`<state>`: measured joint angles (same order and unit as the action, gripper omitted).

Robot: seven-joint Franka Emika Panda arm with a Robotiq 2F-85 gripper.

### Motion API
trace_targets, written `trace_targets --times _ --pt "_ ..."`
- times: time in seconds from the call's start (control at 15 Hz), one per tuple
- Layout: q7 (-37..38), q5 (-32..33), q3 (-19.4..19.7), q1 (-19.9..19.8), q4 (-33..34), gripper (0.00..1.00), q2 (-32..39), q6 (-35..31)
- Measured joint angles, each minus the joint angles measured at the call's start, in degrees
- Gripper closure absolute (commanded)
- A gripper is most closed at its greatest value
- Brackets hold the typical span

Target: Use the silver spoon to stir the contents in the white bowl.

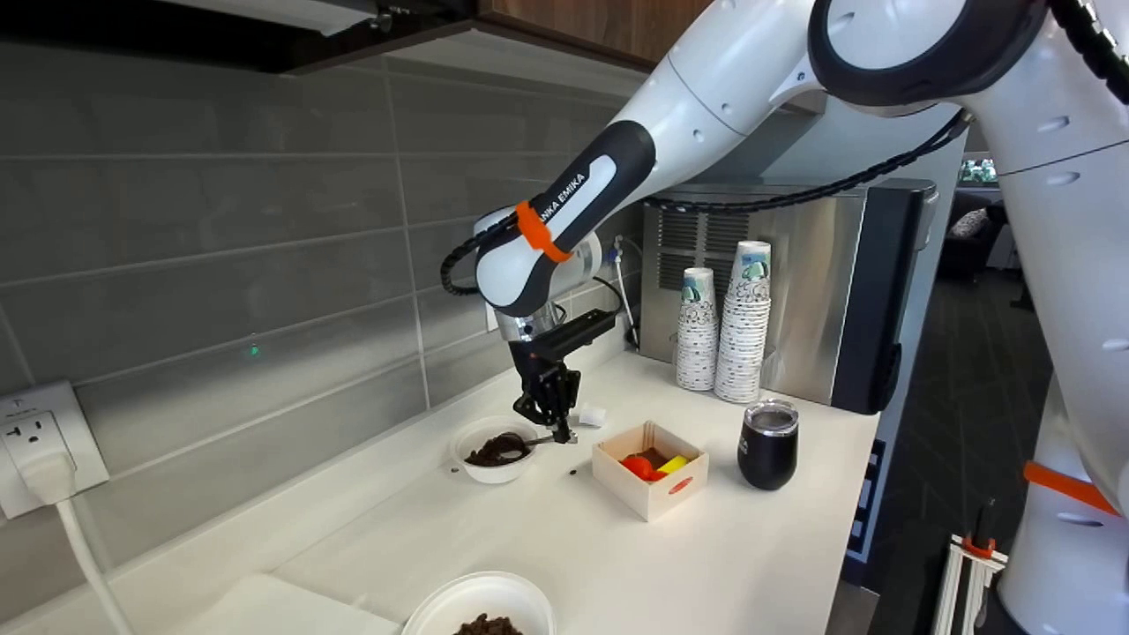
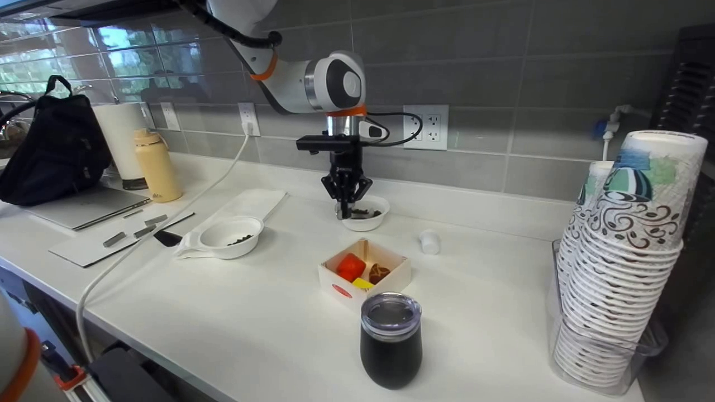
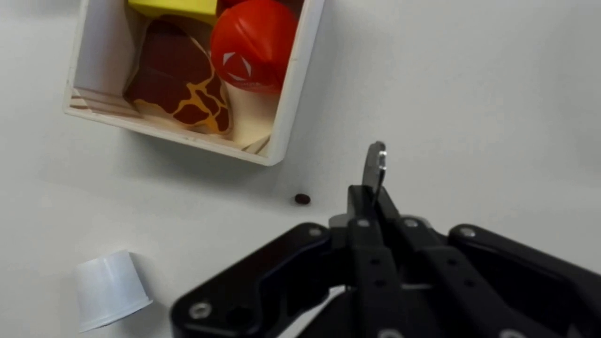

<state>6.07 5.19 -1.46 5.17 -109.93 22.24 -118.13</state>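
The white bowl (image 1: 496, 474) stands near the wall with dark brown bits in it; it also shows in an exterior view (image 2: 364, 225), partly behind the fingers. My gripper (image 1: 562, 432) is shut on the silver spoon (image 1: 537, 440), just beside the bowl's rim. The spoon slants from the fingers over the rim, and its head is down among the bits. In the wrist view the gripper (image 3: 374, 193) pinches the spoon's handle, whose end (image 3: 375, 162) sticks out past the fingertips. The bowl and the spoon's head are out of the wrist view.
A small wooden box (image 1: 622, 483) with red and yellow pieces stands near the gripper. A white pod cup (image 2: 430, 242), a black tumbler (image 2: 391, 352) and paper cup stacks (image 1: 743, 344) stand around. Another white bowl (image 2: 229, 223) holds dark bits. The tiled wall (image 1: 265, 291) is close behind.
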Motion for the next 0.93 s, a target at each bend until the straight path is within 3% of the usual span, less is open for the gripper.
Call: trace_targets --times 0.27,0.67,0.93 --pt "-4.0 -4.3 -1.4 -0.6 0.1 0.99 0.0 1.6" --pt "-14.1 -15.8 -3.8 -3.4 0.1 0.99 0.0 1.9" --pt "-15.0 -16.6 -3.9 -3.6 0.1 0.99 0.0 2.2"
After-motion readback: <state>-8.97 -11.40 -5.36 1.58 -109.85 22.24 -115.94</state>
